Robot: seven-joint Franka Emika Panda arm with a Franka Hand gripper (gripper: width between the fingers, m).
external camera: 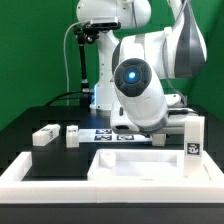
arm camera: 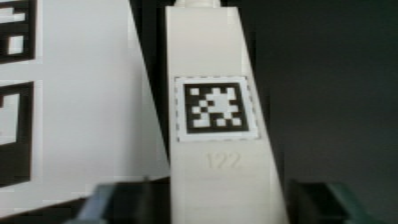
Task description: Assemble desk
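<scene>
In the wrist view a white oblong leg block [arm camera: 217, 110] with a square black-and-white tag runs lengthwise between my fingers. My gripper [arm camera: 221, 206] is open around it, a dark finger [arm camera: 128, 205] off each long side. In the exterior view the arm's wrist [external camera: 140, 85] hides the gripper but not this leg's near end, low over the table's middle. The wide white desk slab [external camera: 135, 166] lies flat at the front. Two more leg blocks [external camera: 45, 136] [external camera: 72, 136] lie at the exterior view's left. Another leg [external camera: 192, 135] stands upright at the right.
The marker board [external camera: 112, 136] lies on the black table just behind the slab. A raised white border rim [external camera: 20, 172] runs along the front and left. In the wrist view a flat white surface with black tags [arm camera: 71, 90] lies beside the leg between my fingers.
</scene>
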